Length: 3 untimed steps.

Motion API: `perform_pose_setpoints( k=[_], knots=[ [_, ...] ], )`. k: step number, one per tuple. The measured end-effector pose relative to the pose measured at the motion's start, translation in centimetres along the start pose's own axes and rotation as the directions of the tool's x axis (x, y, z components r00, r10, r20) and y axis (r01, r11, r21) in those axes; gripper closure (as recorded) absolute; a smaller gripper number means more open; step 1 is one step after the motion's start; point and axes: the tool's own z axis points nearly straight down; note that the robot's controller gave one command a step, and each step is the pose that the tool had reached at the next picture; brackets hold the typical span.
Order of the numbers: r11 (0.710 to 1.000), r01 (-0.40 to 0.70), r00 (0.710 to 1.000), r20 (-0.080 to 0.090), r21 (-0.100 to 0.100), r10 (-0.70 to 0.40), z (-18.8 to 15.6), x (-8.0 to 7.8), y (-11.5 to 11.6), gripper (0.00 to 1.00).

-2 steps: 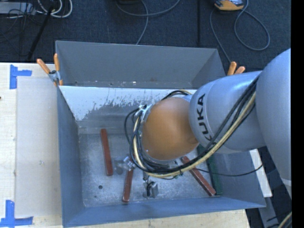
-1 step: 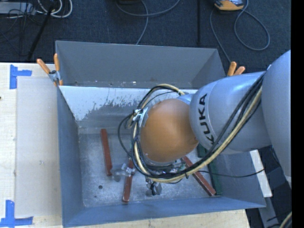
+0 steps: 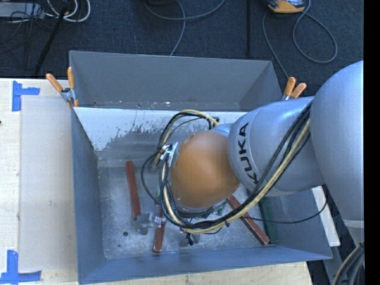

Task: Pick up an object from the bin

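Observation:
My gripper (image 3: 190, 237) pokes out as a dark tip below the arm's orange dome, low over the bin's front middle. Just left of it a short reddish-brown stick (image 3: 158, 238) lies on the floor, pointing toward the front wall. A grey metal finger of my gripper shows beside that stick's upper end. Further left, a longer reddish-brown stick (image 3: 132, 189) lies nearly lengthwise. To the gripper's right another long brown stick (image 3: 250, 222) runs diagonally toward the front right corner, its upper end hidden under the arm.
A dark green flat thing (image 3: 274, 217) lies by the right wall, partly under the arm. The arm and its cables cover the bin's middle and right. Bare floor shows at the left and front left.

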Motion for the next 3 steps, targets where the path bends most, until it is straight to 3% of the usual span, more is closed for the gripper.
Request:
perform_pose_setpoints(
  k=[1,2,3],
  knots=[
    [1.000,-0.006,1.000,0.002,0.001,0.006,0.1,0.0,0.0,0.00],
    [1.000,-0.007,1.000,0.003,0.002,0.007,0.0,0.0,0.0,1.00],
    [1.000,-0.012,1.000,0.004,0.006,0.012,-4.6,-0.1,0.0,1.00]
  ],
)
